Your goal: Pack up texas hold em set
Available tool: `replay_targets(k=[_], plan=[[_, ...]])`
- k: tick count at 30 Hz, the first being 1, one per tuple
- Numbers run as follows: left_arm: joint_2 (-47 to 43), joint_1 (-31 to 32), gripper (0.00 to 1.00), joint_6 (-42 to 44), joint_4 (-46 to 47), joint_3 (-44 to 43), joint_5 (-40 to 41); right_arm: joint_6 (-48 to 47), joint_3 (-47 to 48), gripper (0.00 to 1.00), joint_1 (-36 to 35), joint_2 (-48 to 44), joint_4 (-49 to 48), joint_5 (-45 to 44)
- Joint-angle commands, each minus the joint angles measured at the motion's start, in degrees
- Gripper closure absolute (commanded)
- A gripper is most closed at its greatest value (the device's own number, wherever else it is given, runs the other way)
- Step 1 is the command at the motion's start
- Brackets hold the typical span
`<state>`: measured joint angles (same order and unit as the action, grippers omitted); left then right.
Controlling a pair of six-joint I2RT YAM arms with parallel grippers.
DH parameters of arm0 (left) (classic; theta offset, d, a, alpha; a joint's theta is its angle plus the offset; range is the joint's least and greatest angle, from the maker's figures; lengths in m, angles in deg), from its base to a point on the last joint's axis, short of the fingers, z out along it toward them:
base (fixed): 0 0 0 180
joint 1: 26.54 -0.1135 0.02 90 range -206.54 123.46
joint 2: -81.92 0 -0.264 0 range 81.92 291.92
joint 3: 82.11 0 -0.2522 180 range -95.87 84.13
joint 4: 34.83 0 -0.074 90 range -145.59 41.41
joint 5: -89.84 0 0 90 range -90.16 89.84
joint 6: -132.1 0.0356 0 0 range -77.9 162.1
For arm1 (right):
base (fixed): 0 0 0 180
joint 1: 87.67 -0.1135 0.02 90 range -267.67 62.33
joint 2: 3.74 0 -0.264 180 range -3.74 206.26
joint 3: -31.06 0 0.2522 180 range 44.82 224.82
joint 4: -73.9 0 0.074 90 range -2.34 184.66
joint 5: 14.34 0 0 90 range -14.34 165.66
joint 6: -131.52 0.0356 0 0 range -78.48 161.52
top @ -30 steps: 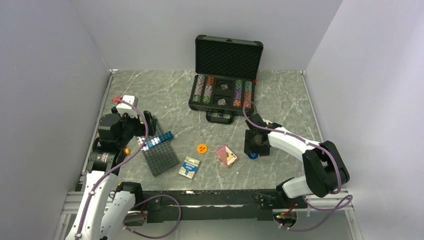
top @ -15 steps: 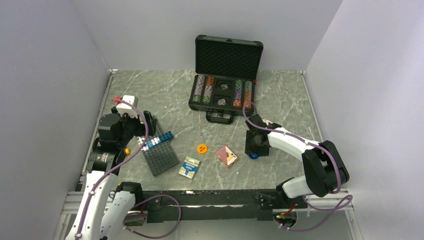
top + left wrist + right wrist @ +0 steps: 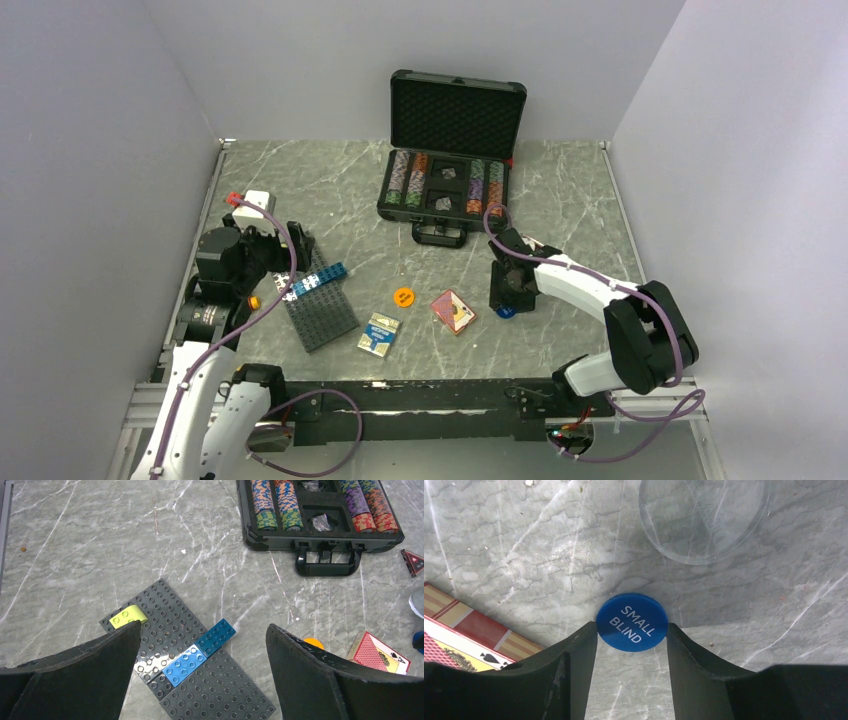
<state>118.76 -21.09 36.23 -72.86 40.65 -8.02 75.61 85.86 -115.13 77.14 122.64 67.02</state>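
The black case (image 3: pixel 443 190) stands open at the back, lid up, with striped chip rows (image 3: pixel 272 505) inside. My right gripper (image 3: pixel 631 625) is low over the table in front of it (image 3: pixel 508 298), its fingertips touching both sides of the blue "SMALL BLIND" disc (image 3: pixel 632 622). A clear disc (image 3: pixel 704 515) lies just beyond it. The red card deck (image 3: pixel 453 311), blue card deck (image 3: pixel 379 335) and orange disc (image 3: pixel 403 296) lie in the middle. A red triangle (image 3: pixel 414 562) lies right of the case handle (image 3: pixel 325 565). My left gripper (image 3: pixel 203 626) is open and empty.
A dark grey studded plate (image 3: pixel 318 305) with blue bricks (image 3: pixel 200 652) and a yellow brick (image 3: pixel 127 616) lies under my left gripper at the left. Grey walls close in the table on three sides.
My right gripper has closed a little, its fingers now against the blue disc. The left arm has not moved.
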Motion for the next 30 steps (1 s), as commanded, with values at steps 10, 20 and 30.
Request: replay_targets(k=[10, 20, 30], plan=[[-0.80, 0.15, 0.01, -0.99, 2.30, -0.55, 0.38, -0.91, 7.34, 0.49, -0.30, -1.96, 3.76, -1.53], [-0.80, 0.17, 0.01, -0.90, 2.17, -0.55, 0.74, -4.86, 19.08, 0.49, -0.21, 5.46, 4.48, -2.01], [-0.58, 0.15, 0.01, -0.90, 2.28, -0.46, 0.72, -9.31, 37.26, 0.49, -0.21, 19.70, 4.52, -2.17]])
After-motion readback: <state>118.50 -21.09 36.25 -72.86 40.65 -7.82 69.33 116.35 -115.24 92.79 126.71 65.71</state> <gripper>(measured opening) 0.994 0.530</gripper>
